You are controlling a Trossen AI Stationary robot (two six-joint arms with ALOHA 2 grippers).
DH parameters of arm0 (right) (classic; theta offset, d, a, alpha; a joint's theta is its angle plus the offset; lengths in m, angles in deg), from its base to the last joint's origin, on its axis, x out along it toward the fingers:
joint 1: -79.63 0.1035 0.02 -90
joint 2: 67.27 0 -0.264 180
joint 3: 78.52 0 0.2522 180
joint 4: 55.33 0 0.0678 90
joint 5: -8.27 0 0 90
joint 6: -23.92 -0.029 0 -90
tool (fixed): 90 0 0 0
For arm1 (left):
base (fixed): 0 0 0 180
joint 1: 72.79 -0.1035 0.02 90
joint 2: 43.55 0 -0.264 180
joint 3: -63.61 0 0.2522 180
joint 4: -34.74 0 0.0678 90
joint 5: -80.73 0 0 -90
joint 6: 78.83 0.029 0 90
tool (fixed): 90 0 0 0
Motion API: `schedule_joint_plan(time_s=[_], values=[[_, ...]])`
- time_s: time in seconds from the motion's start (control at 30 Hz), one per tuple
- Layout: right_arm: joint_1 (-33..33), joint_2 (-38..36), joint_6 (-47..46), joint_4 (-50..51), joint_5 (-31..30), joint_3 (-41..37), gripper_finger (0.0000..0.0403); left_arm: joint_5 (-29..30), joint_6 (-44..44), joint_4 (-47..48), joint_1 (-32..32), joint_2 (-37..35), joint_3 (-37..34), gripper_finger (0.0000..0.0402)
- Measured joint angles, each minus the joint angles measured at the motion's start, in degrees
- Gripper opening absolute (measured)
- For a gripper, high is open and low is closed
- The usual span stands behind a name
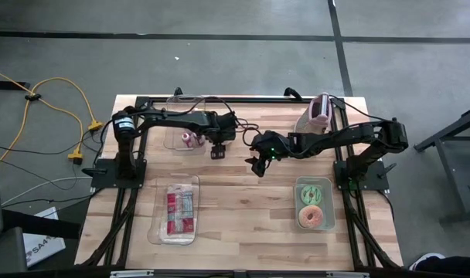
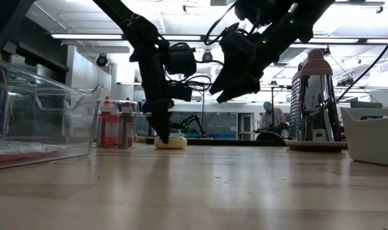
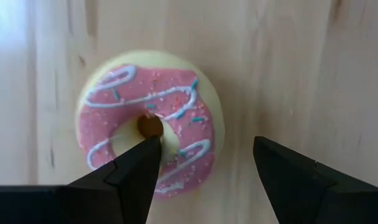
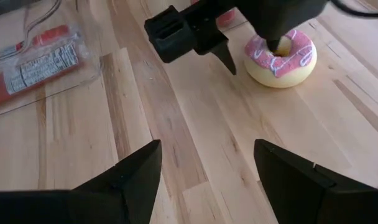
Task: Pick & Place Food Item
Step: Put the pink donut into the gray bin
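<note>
A yellow donut with pink icing and white stripes (image 3: 152,118) lies flat on the wooden table (image 1: 243,208); in the high view the left wrist hides it. My left gripper (image 3: 204,144) hangs open right over it, pointing steeply down. One finger (image 4: 279,43) reaches into the donut's hole (image 3: 149,126). The other finger (image 4: 228,61) stands outside the ring, over bare wood. The donut (image 2: 171,142) also shows in the low view, beside the lowered finger (image 2: 161,131). My right gripper (image 1: 257,164) hovers open above the table's middle, with nothing between its fingers. My left gripper comes at the donut from above, pointing down, and straddles one side of the ring (image 3: 195,143). One fingertip is at the hole and the other outside the rim. Whether either finger touches the donut, I cannot tell. The donut lies flat on the table.
A bin (image 1: 328,185) at the right holds a green donut and a pink one. A clear tray (image 1: 159,232) at the near left holds a red packet. A clear box (image 1: 173,116) with bottles stands at the back, and a shiny metal vessel with a pink top (image 2: 316,102) at the back right.
</note>
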Motion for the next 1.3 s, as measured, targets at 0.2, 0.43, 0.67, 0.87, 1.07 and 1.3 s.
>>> schedule_joint_plan(time_s=[0.2, 0.43, 0.67, 0.87, 1.07, 1.3], values=[[0.0, 0.0, 0.01, -0.42, 0.0, 0.0, 0.0245, -0.02, -0.3, -0.77, -0.06, 1.21, 0.02, 0.0248], [0.0, 0.0, 0.01, -0.83, 0.02, 0.0, 0.0245, -0.02, -0.29, -0.67, -0.22, 1.34, 0.01, 0.0248], [0.0, 0.0, 0.0, -0.87, 0.02, 0.0, 0.0245, -0.02, -0.27, -0.7, -0.22, 1.34, 0.01, 0.0247], [0.0, 0.0, 0.0, -0.94, 0.02, 0.0, 0.0245, -0.11, -0.47, -0.9, -0.88, 1.34, 0.01, 0.0208], [0.0, 0.0, 0.01, -0.98, 0.04, 0.0, 0.0245, -0.09, -1.12, -0.94, -1.14, 1.34, 0.01, 0.017], [0.0, 0.0, 0.01, -0.98, 0.04, 0.0, 0.0245, -0.09, -1.12, -0.94, -1.14, 1.34, 0.01, 0.0145]])
